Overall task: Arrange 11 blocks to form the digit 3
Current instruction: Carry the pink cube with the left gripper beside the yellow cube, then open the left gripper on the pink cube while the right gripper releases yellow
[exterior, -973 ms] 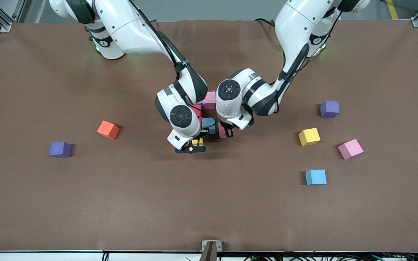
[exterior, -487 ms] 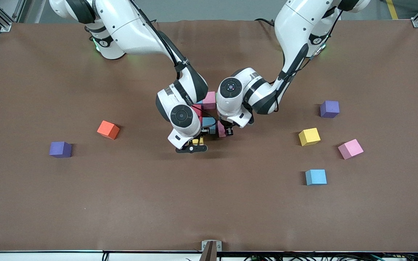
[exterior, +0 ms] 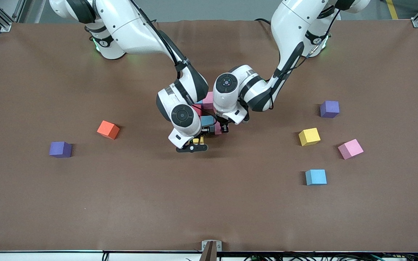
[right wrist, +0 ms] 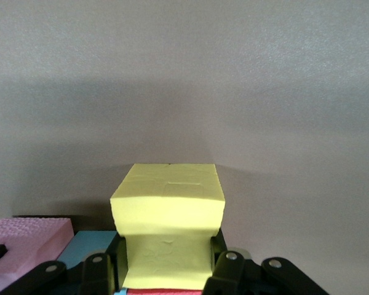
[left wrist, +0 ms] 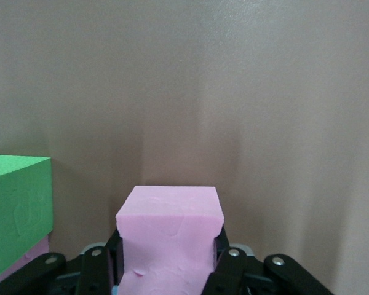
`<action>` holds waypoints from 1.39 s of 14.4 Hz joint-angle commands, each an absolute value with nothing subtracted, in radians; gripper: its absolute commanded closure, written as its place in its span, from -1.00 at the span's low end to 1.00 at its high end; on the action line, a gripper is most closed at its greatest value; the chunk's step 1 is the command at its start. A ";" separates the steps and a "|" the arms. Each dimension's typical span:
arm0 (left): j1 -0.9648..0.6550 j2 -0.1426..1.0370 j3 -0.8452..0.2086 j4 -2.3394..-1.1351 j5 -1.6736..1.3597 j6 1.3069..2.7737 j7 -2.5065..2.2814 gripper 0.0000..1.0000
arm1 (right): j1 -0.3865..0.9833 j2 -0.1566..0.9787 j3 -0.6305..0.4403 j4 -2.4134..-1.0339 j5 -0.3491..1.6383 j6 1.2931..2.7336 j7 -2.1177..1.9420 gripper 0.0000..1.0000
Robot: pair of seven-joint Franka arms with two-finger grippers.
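Front view: both arms meet over the half-built cluster of small matte foam cubes (exterior: 206,115) at the centre of the frame, on the brown table mat (exterior: 122,203). The right gripper (exterior: 193,144) is clamped on a yellow foam cube (exterior: 196,140) at the cluster's lower edge; the left gripper (exterior: 224,128) is clamped on a pink foam cube (exterior: 219,131) just beside it. Both look lowered to seat their cubes against neighbours, I'd judge, so the rows touch. The digit's long axis seems to run up and down the frame, though the wrists hide most of it. Loose blocks wait: an orange foam cube (exterior: 108,129) at centre left; another yellow cube (exterior: 309,136), another pink cube (exterior: 350,149) and a light blue cube (exterior: 316,177) at lower right. Two purple cubes (exterior: 60,149) lie apart.

Left wrist view: the fingers (left wrist: 227,270) pinch the pink cube (left wrist: 170,239) by two flat sides, squarely; a green foam cube (left wrist: 15,212) sits beside it at the lower left edge.

Right wrist view: the fingers (right wrist: 224,273) squeeze the yellow cube (right wrist: 168,221) the same way, its faces square to the held pink (right wrist: 24,243) and placed blue (right wrist: 89,246) cubes at lower left
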State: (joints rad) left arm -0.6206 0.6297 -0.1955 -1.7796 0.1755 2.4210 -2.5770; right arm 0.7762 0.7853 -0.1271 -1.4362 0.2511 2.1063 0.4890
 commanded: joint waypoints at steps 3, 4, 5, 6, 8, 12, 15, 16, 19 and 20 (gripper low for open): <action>-0.621 0.611 -0.195 -1.810 0.206 2.434 -2.588 0.50 | 0.790 0.755 -0.124 -1.497 0.262 2.105 0.506 0.01; -0.621 0.609 -0.195 -1.813 0.207 2.433 -2.586 0.50 | 0.790 0.755 -0.124 -1.497 0.262 2.105 0.505 0.00; -0.621 0.606 -0.195 -1.822 0.207 2.433 -2.585 0.49 | 0.790 0.755 -0.124 -1.497 0.262 2.105 0.503 -0.01; -0.621 0.606 -0.195 -1.822 0.210 2.433 -2.585 0.48 | 0.790 0.755 -0.124 -1.497 0.262 2.105 0.503 -0.01; -0.623 0.609 -0.195 -1.822 0.218 2.433 -2.585 0.28 | 0.790 0.755 -0.124 -1.497 0.262 2.105 0.503 -0.01; -0.623 0.606 -0.195 -1.818 0.242 2.428 -2.574 -1.00 | 0.790 0.755 -0.124 -1.497 0.262 2.105 0.502 -0.02; -0.621 0.586 -0.196 -1.818 0.261 2.424 -2.545 -1.00 | 0.787 0.755 -0.124 -1.496 0.259 2.105 0.491 -0.02; -0.621 0.571 -0.196 -1.819 0.261 2.422 -2.519 -1.00 | 0.788 0.755 -0.124 -1.496 0.259 2.105 0.489 -0.02; -0.615 0.513 -0.196 -1.818 0.261 2.372 -2.462 -1.00 | 0.787 0.756 -0.124 -1.494 0.256 2.106 0.489 -0.02; -0.609 0.487 -0.198 -1.816 0.261 2.332 -2.421 -1.00 | 0.787 0.756 -0.124 -1.494 0.256 2.106 0.488 -0.02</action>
State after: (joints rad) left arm -0.6192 0.5607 -0.1968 -1.7932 0.2454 2.3961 -2.4769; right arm 0.7766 0.7850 -0.1270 -1.4363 0.2509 2.1052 0.4889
